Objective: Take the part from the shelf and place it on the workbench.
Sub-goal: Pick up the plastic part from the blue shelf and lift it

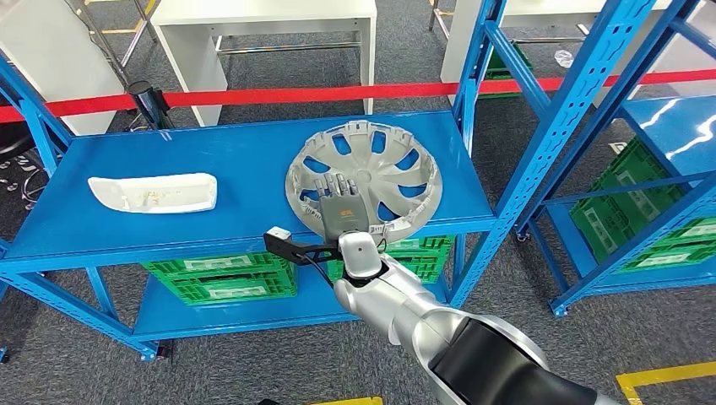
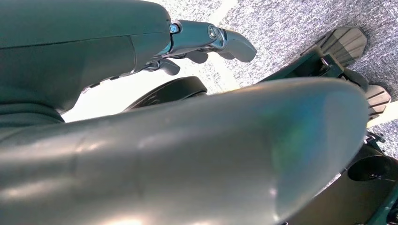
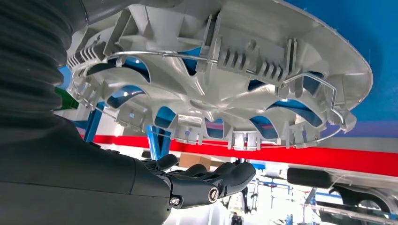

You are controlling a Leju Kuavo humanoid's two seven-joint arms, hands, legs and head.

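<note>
A silver hubcap (image 1: 397, 160) lies on the right half of the blue shelf (image 1: 211, 152), its ribbed inner side facing up. My right hand (image 1: 342, 198) reaches in over the hubcap's near rim with its fingers spread and nothing in them. In the right wrist view the dark fingers (image 3: 211, 180) stretch out a short gap away from the hubcap (image 3: 225, 79), not closed on it. A white curved part (image 1: 154, 192) lies on the left half of the same shelf. My left hand (image 2: 211, 40) hangs by my body over the floor and holds nothing.
Green crates (image 1: 224, 278) sit on the lower shelf level, and more crates (image 1: 642, 219) fill the rack to the right. A blue upright post (image 1: 557, 126) stands close to the hubcap's right. Red barrier tape (image 1: 279, 94) and white tables (image 1: 270, 25) lie behind the shelf.
</note>
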